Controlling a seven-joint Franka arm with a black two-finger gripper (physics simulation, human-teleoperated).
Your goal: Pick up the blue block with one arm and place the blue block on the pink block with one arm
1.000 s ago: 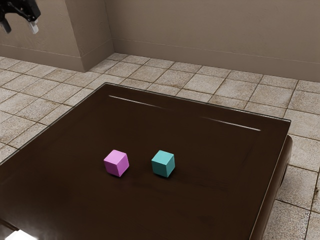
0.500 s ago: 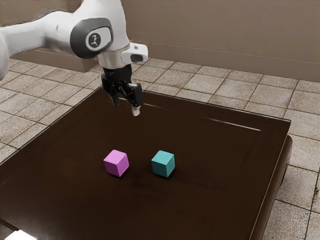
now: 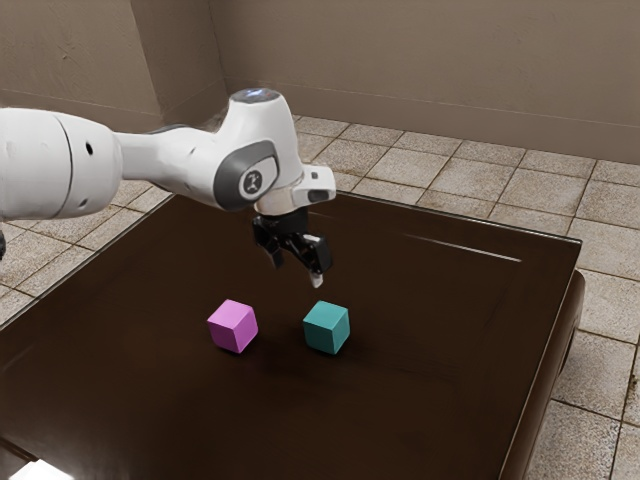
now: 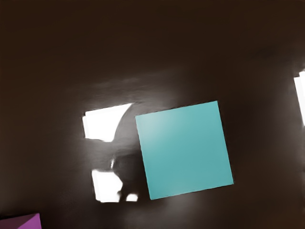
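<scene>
Fingers [image 3: 320,268] hang spread apart with nothing between them, just above the dark brown surface [image 3: 450,330] and over the blue block [image 3: 326,327]. The white arm [image 3: 150,165] reaches in from the exterior view's left. The blue block sits flat on the surface, untouched, with the pink block [image 3: 232,326] near it toward the exterior view's left, the two apart. In the wrist view the blue block [image 4: 183,150] lies under the hand, its top face slightly rotated, and a corner of the pink block [image 4: 21,223] shows at the edge.
</scene>
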